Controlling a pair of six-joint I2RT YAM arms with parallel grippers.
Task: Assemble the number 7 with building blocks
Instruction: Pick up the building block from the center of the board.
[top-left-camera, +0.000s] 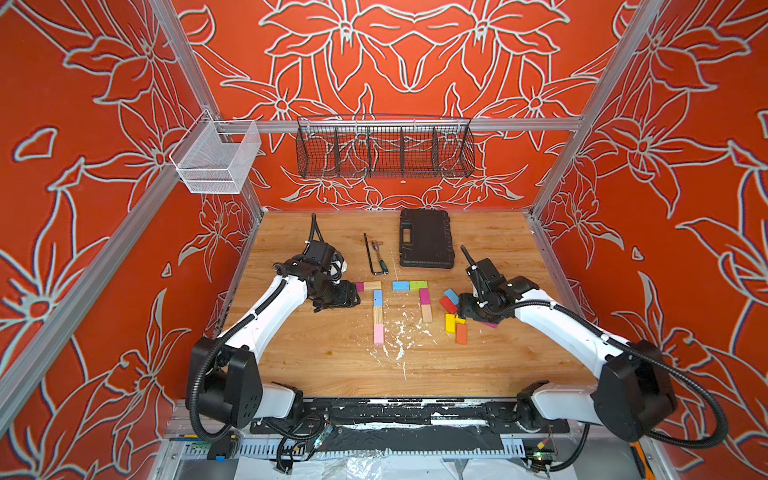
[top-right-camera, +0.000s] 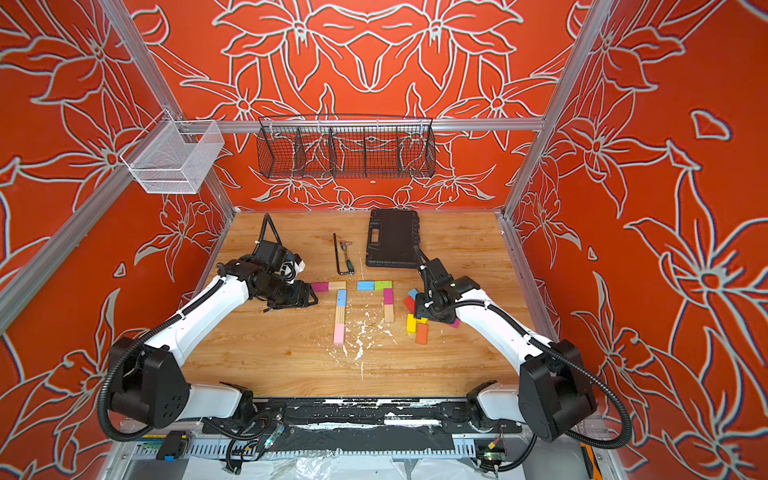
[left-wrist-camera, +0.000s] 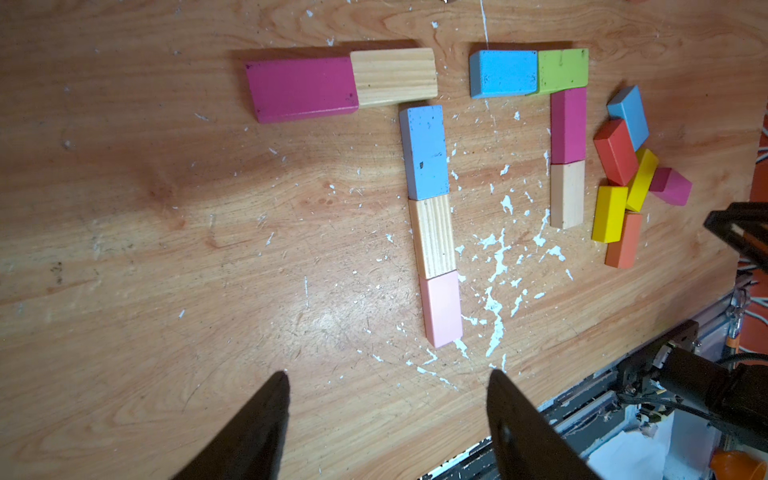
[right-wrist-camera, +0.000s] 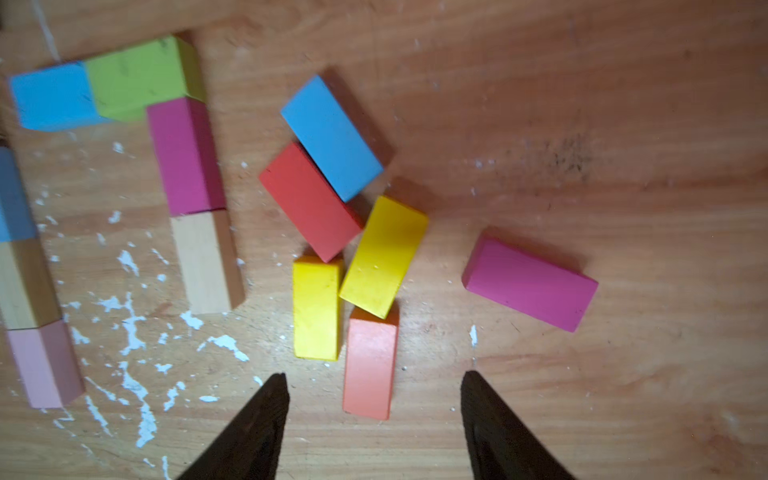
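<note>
Wooden table (top-left-camera: 332, 365) carries everything, with both arms reaching in over it. A black case (top-left-camera: 426, 241) lies flat beyond the right gripper (right-wrist-camera: 374, 374), toward the back wall and apart from it. Five of the building blocks (top-left-camera: 378, 334) form a finished number 7 (left-wrist-camera: 424, 151) just ahead of the left gripper (left-wrist-camera: 388, 374): magenta and plain wood across the top, then blue, plain wood and pink running down, end to end. Between the two grippers, nearer the right one, a second figure (left-wrist-camera: 568, 124) has only four blocks: blue and green across, magenta and plain wood down. The left gripper's jaws stand apart with nothing in them. The right gripper's jaws are also spread and empty, poised over a loose cluster. There a blue block (right-wrist-camera: 331, 137), a red block (right-wrist-camera: 309, 201), two yellow blocks (right-wrist-camera: 384, 255) and an orange block (right-wrist-camera: 370, 399) crowd together touching. A loose magenta block (right-wrist-camera: 530, 284) sits apart beside them. A black hex key (top-left-camera: 368, 257) lies beyond the left gripper, near the case.
</note>
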